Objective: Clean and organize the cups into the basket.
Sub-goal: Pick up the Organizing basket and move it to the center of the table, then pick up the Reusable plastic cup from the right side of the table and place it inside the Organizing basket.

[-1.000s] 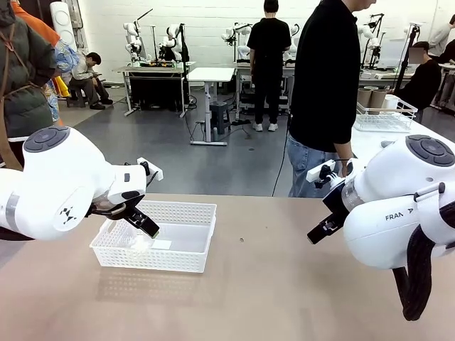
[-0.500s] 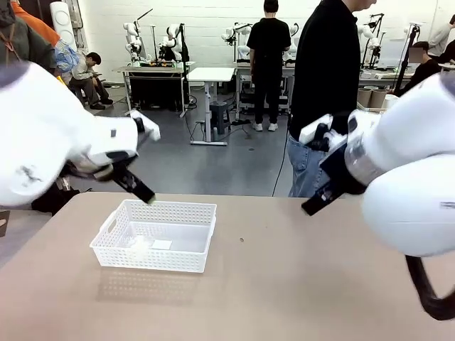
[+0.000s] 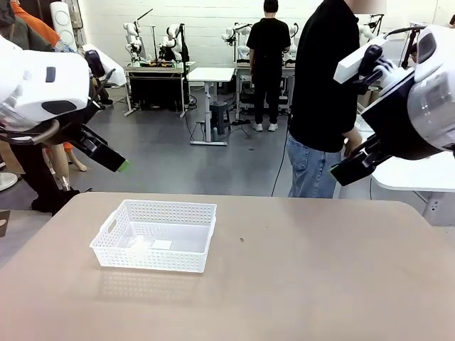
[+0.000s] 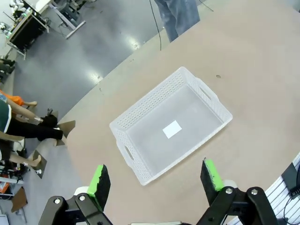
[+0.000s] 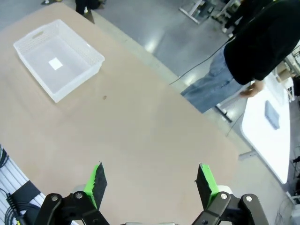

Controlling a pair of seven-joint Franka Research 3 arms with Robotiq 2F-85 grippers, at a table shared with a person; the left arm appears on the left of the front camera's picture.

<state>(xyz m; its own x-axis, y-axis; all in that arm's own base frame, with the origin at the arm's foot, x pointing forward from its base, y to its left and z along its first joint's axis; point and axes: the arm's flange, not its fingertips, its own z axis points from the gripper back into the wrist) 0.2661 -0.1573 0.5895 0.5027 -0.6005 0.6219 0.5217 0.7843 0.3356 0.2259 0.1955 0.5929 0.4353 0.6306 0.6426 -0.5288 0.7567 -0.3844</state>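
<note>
Workshop floor and benches stretch behind a wide tan table (image 3: pixel 298 284), the biggest thing in play. Beyond its far edge, right of the basket (image 3: pixel 146 257), a person (image 3: pixel 323 85) in black stands with a hand near a white side table (image 3: pixel 412 174), likely fetching something. Both arms hang high, seemingly to leave the surface free. The left gripper (image 4: pixel 155 176) is facing the basket and the right gripper (image 5: pixel 151 182) well to its right, each with fingers spread wide and empty. The basket holds only a small white label (image 3: pixel 161 244), no cups yet
</note>
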